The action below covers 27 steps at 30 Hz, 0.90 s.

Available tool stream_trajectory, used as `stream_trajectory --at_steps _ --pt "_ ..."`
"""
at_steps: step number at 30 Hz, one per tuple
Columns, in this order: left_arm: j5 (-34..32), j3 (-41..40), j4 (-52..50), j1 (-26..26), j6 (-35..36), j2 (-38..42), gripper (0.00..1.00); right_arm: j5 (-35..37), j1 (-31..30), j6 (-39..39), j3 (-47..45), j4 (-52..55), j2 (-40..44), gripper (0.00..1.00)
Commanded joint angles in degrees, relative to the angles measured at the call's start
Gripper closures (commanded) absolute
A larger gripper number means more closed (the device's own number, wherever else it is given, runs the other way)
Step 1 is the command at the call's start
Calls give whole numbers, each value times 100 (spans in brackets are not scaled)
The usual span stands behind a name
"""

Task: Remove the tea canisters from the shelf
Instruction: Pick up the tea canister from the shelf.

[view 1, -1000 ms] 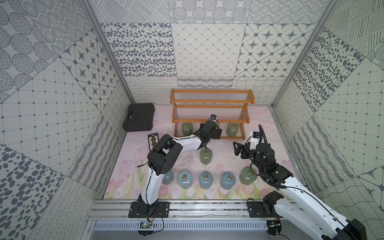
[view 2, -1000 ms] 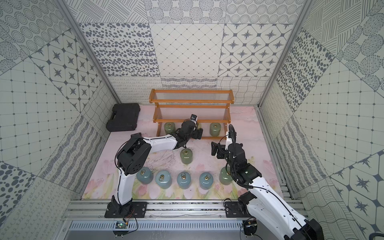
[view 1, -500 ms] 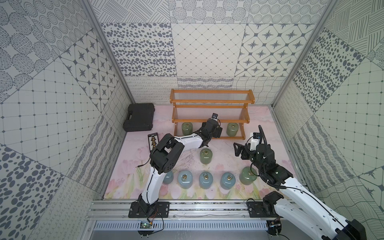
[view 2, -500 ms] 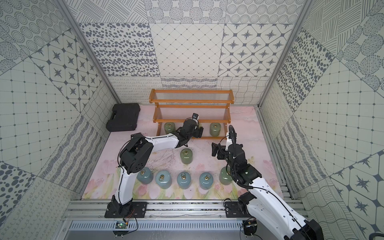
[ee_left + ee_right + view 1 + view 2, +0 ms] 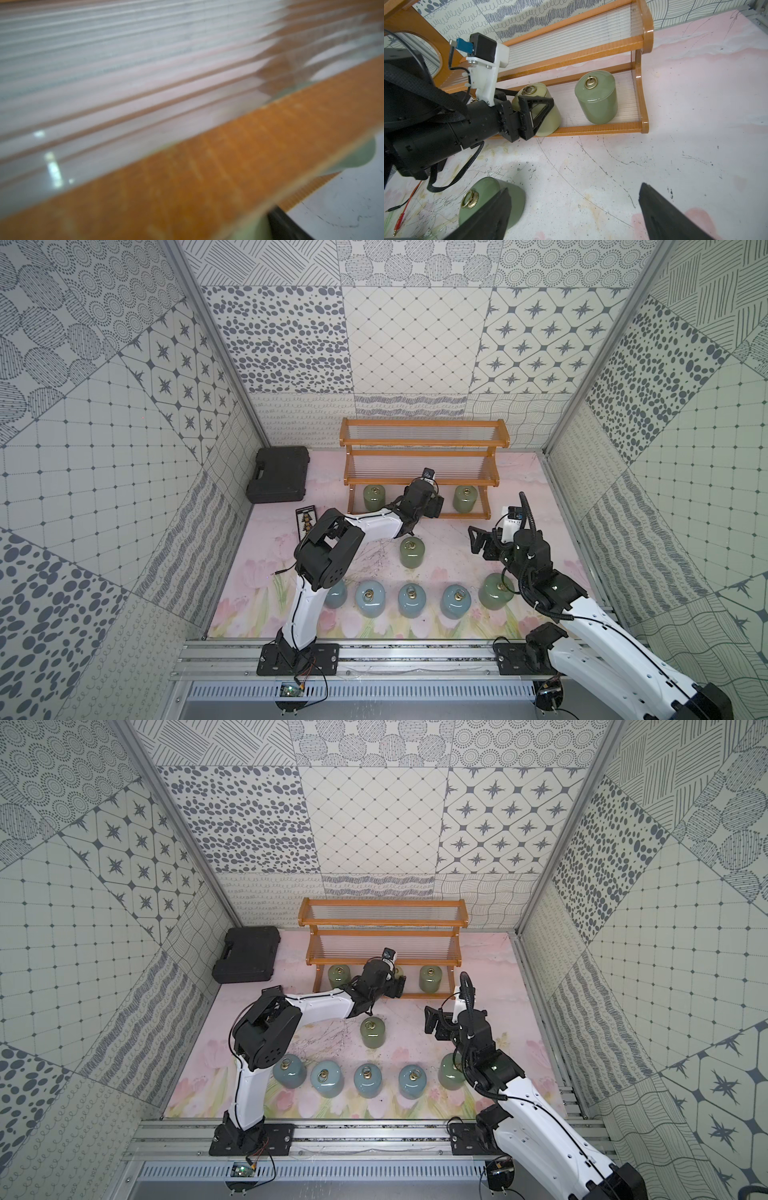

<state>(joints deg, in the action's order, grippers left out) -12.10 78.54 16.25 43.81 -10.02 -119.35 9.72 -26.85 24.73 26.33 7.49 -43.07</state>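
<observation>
The left gripper (image 5: 532, 108) is reached in under the shelf's (image 5: 424, 435) middle rail (image 5: 571, 59) and looks pinched on the cream canister (image 5: 550, 119). That canister stands on the bottom tier, about midway along. The near finger lies flat on its wall; the far one I can't see behind it.

It's a side hold on a glossy round wall, so a quick pull could let it slip or twist loose. The ring (image 5: 529, 89) on top sits close beneath that rail, so lifting before it's out from under would knock wood. The front rail (image 5: 591, 127) makes a low lip, and a flat drag outward could catch the base and tip it. A green canister (image 5: 598, 104) stands near on the same tier, clear of the fingers. Another green (image 5: 374, 497) sits beyond the arm. A sideways swing could nudge either.

The right gripper (image 5: 574, 188) hangs spread wide and empty over the table (image 5: 453, 531), off the shelf's right end. A loose green canister (image 5: 492, 199) is well to the left of its fingers, so that side is clear. That canister stands on the table straight in front of the shelf. The front row (image 5: 411, 599) of canisters stands well back from it.
</observation>
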Motion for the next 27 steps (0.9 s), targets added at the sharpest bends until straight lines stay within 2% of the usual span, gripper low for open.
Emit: stream_trajectory --at_steps 1,13,27 --pt "558 -120 195 0 -105 354 25 75 38 41 -66 -133 121 0" --pt "1024 -410 -40 256 -53 865 27 67 48 49 -71 -107 191 0" --pt "1085 -811 -107 801 108 1001 27 92 60 93 -146 -55 342 0"
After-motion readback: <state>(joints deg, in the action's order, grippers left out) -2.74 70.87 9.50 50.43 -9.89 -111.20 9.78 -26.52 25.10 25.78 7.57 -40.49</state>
